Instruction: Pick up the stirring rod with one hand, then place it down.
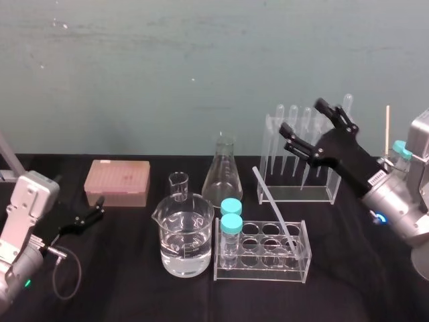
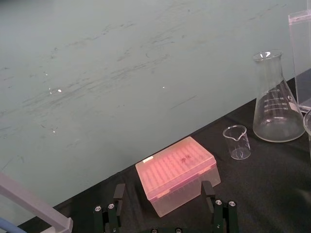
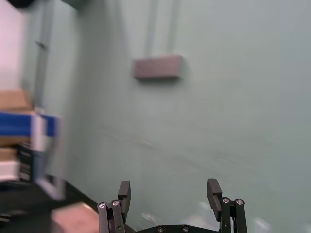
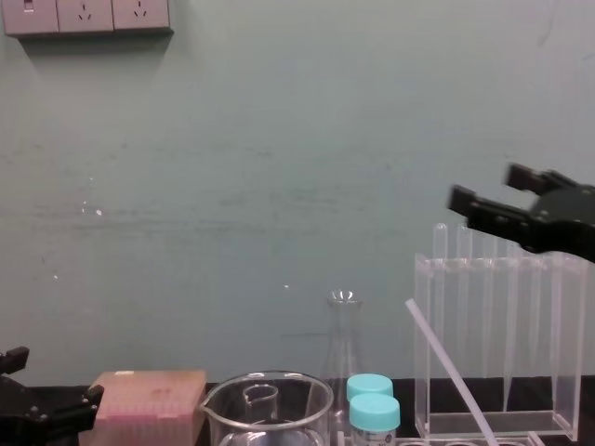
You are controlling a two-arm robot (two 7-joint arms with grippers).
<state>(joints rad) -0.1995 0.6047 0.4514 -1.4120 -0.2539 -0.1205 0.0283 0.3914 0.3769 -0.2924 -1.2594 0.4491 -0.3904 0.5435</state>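
The stirring rod [image 1: 275, 209] is a thin translucent stick that leans tilted in the low clear tube rack [image 1: 305, 265], its upper end pointing up and to the left; in the chest view the stirring rod [image 4: 451, 372] slants in front of the tall rack. My right gripper [image 1: 305, 117] hangs open and empty in the air above the tall rack, up and to the right of the rod and apart from it. From the chest the right gripper [image 4: 488, 186] shows above the rack's top. My left gripper [image 1: 94, 213] rests open at the table's left, by the pink box.
A large beaker of water [image 1: 184, 238], a small beaker [image 1: 178, 186] and a conical flask [image 1: 222, 176] stand left of the rod. Two blue-capped tubes [image 1: 231, 225] sit in the low rack. The tall rack [image 1: 298, 191] holds pipettes. The pink tip box [image 1: 117, 181] is at back left.
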